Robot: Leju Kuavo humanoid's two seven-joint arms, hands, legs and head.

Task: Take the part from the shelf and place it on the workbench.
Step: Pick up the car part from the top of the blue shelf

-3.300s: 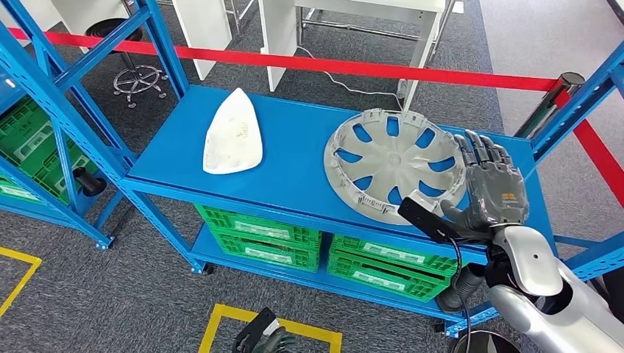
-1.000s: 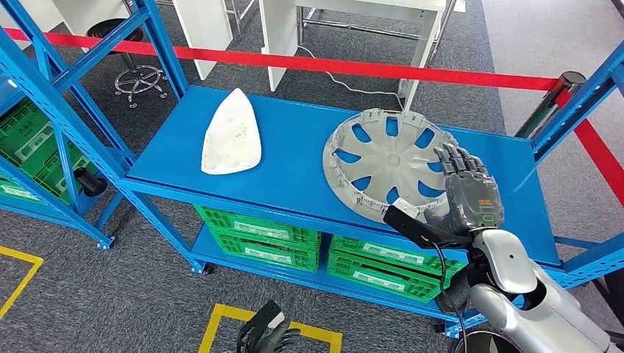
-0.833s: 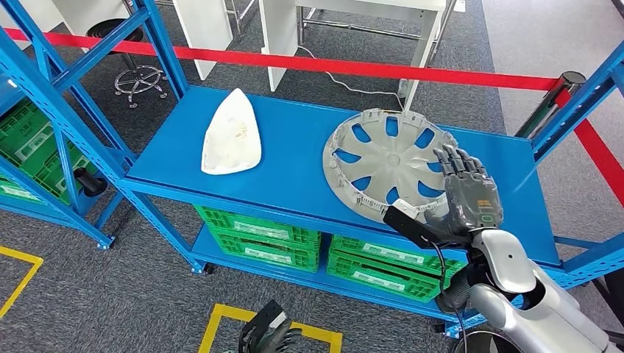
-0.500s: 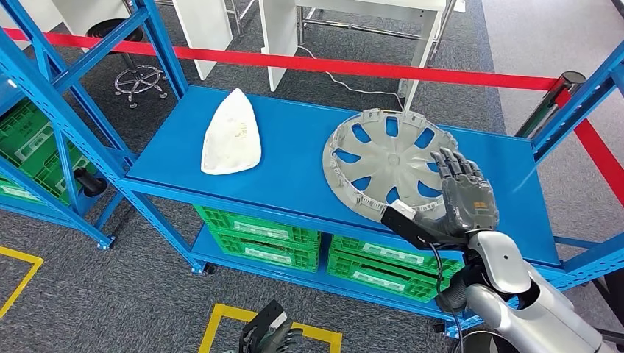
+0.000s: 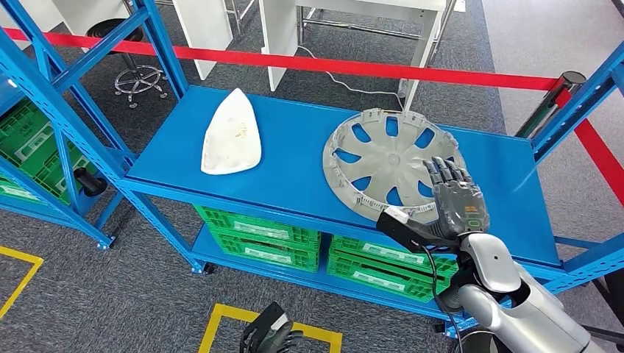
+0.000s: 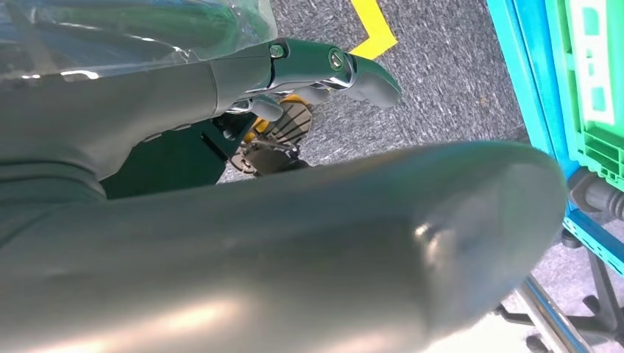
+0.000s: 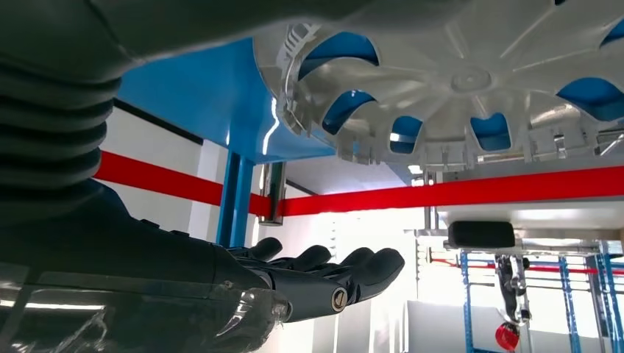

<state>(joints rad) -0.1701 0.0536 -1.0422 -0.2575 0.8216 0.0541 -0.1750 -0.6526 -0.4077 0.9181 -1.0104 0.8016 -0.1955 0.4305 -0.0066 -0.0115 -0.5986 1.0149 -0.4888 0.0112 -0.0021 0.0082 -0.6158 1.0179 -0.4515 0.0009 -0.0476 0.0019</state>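
Note:
A grey wheel cover (image 5: 390, 165) with blue showing through its slots lies on the blue shelf top (image 5: 294, 169), on the right. A white iron-shaped part (image 5: 232, 132) lies on the left. My right hand (image 5: 452, 202) hovers open over the wheel cover's near right rim, fingers spread and pointing away. In the right wrist view the dark fingers (image 7: 324, 276) are stretched out and apart from the wheel cover (image 7: 456, 81), holding nothing. My left hand (image 5: 271, 340) hangs low by the floor; the left wrist view has its finger (image 6: 331, 66) extended, holding nothing.
Green crates (image 5: 257, 232) fill the level under the shelf top. Blue uprights (image 5: 66, 125) stand at the left and right. A red barrier tape (image 5: 353, 68) and a post (image 5: 548, 103) run behind the shelf. Yellow floor marking (image 5: 221, 316) lies in front.
My right hand has moved left and nearer, from beside the wheel cover's right edge to over its near right rim. The left hand has barely shifted.

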